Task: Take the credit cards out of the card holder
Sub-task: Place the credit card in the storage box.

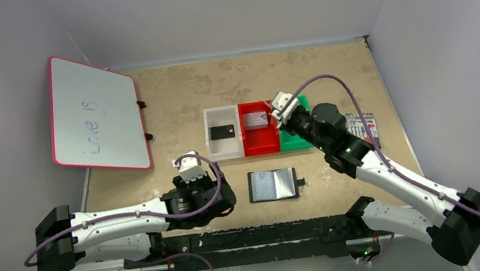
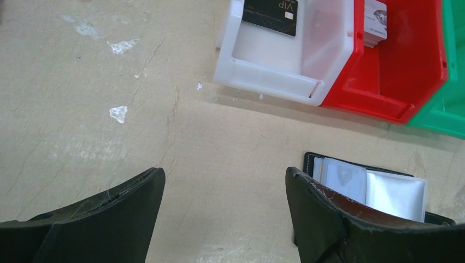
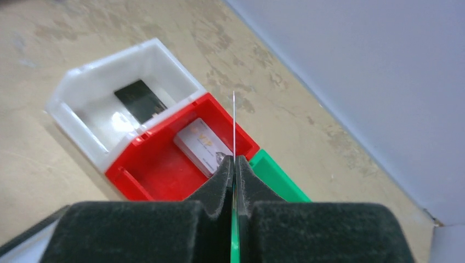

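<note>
1. Top external view: the card holder lies open on the tabletop, apart from the red bin on the side nearer to the arm bases. I can make out no card on its inner faces. The black card lies in the white bin, which touches the red bin on its left. A stack of silver-grey cards lies in the red bin itself. The right gripper hangs above the right wall of the red bin, where the green bin joins it. So several cards seem sorted and one is not yet put down.

2. Left wrist view: the left gripper has its jaws wide apart and empty, over bare tabletop on the near side of the red bin. The card holder is just beside one finger. For this step I judge it better that this arm touches nothing.

3. Right wrist view: the jaws are closed on a thin card, which stands upright and shows only its edge, so I cannot tell its colour. This edge lines up nearly with the wall between the red bin and the green bin. For a good release, the gripper should shift away from the red bin until the whole card is over the green floor, then go lower, and only then open the jaws a little. Opening here risks that the card strikes the wall and drops beside the silver-grey cards.
</note>
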Tool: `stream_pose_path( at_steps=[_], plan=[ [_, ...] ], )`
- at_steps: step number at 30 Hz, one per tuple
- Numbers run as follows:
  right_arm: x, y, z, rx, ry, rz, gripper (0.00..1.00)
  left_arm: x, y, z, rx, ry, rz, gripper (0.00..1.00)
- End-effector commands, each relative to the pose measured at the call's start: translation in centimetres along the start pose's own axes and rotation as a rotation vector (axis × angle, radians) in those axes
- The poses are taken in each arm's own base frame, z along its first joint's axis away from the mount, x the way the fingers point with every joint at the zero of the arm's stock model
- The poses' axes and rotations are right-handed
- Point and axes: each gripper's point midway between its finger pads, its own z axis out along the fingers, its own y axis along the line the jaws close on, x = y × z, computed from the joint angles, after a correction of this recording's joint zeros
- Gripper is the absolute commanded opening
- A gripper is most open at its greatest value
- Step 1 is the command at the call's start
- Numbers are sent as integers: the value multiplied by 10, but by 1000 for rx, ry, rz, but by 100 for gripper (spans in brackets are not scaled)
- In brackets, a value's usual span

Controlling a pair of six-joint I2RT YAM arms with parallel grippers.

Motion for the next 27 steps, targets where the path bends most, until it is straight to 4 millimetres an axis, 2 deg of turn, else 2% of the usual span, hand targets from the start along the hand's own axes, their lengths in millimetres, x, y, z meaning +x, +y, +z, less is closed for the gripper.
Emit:
stream_pose_path(
  at_steps=[1,6,9,15,21,27],
  plan=[
    [1,-12,18,6,58,-185,0,-7,3,-4,-13,-4,-70,81],
    [15,3,40,-81,80,-275,0,-1,7,-5,3,24,-83,83],
    [21,7,52,-99,83,-290,0,-3,12,-7,-2,22,-83,83],
    [47,17,74,-155,159,-353,0,-10,18,-10,3,11,-95,83],
    [50,27,90,-217,144,-389,0,-13,19,-11,5,3,-103,84],
    [74,34,104,-241,204,-401,0,-12,20,-12,5,8,-101,84]
  ],
)
